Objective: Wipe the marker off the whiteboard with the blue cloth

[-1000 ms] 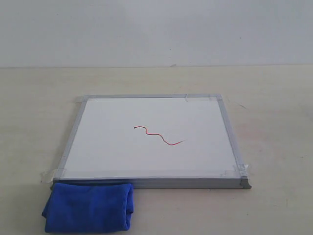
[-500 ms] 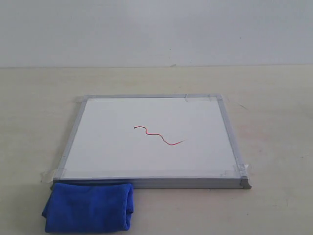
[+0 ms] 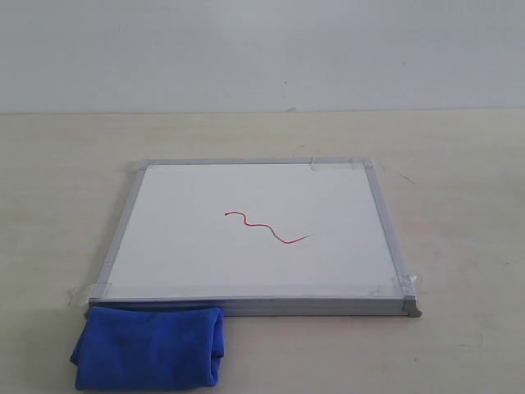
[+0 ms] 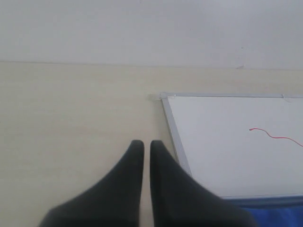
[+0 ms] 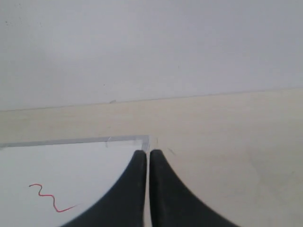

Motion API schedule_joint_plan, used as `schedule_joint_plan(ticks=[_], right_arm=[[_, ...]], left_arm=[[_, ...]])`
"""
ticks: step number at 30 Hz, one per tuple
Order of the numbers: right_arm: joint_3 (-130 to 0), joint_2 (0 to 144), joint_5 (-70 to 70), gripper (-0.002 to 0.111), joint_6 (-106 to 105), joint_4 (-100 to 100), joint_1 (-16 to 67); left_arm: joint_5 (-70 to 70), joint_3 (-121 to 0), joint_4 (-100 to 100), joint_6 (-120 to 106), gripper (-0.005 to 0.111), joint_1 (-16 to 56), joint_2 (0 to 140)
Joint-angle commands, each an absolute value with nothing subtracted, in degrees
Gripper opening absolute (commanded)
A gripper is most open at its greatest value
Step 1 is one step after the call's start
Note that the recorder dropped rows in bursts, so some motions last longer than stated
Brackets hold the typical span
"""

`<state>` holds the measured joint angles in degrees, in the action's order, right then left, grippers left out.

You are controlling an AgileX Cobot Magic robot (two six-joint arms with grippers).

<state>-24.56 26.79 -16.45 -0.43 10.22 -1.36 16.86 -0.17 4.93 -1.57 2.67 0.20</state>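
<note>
The whiteboard (image 3: 205, 263) lies flat on the table, framed in silver-grey metal with clear tape at its corners. A red wavy marker line (image 3: 267, 227) runs across its middle. The blue cloth (image 3: 149, 346) lies folded against the board's near left corner. Neither arm shows in the exterior view. In the left wrist view my left gripper (image 4: 147, 144) is shut and empty, held beside the board's frame (image 4: 173, 127), with the marker line (image 4: 274, 136) and a strip of cloth (image 4: 279, 213) in sight. My right gripper (image 5: 148, 153) is shut and empty near a board corner (image 5: 143, 140); the marker line (image 5: 49, 198) lies off to one side.
The pale wooden table (image 3: 459, 172) extends all round the board. A plain white wall (image 3: 262, 49) rises behind its far edge.
</note>
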Motion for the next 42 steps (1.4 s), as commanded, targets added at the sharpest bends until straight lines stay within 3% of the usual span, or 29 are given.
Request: schedule_joint_plan(ticks=[1,7,11,19,24,27,31,33,42], right_arm=[[-25.1,35.6,-18.4,0.000,-6.6,16.1,-1.5],[-29.1,47.9,-20.5,0.000,-30.6,32.0,2.9],[-34.0,54.7,-21.9,0.000,-45.5,40.7,12.8],[-46.0,70.0,-25.5,0.000,-51.2,41.0,32.8],[-55.1,82.2,-29.8,0.001,-53.4,40.3,40.2],[-61.2,89.1,-35.1,0.013,-53.5,38.4,42.6],[-69.1,96.6,-40.8,0.044,-53.5,32.9,45.1],[-72.1,99.6,-41.9,0.054,-53.2,30.3,46.1],[-81.6,111.3,-43.1,0.057,-41.1,13.3,49.7]], left_arm=[[17.0,0.0,4.9,-1.8,0.005,2.5,0.0],[17.0,0.0,4.9,-1.8,0.005,2.5,0.0],[17.0,0.0,4.9,-1.8,0.005,2.5,0.0],[17.0,0.0,4.9,-1.8,0.005,2.5,0.0],[17.0,0.0,4.9,-1.8,0.005,2.5,0.0],[17.0,0.0,4.9,-1.8,0.005,2.5,0.0],[17.0,0.0,4.9,-1.8,0.005,2.5,0.0],[17.0,0.0,4.9,-1.8,0.005,2.5,0.0],[17.0,0.0,4.9,-1.8,0.005,2.5,0.0]])
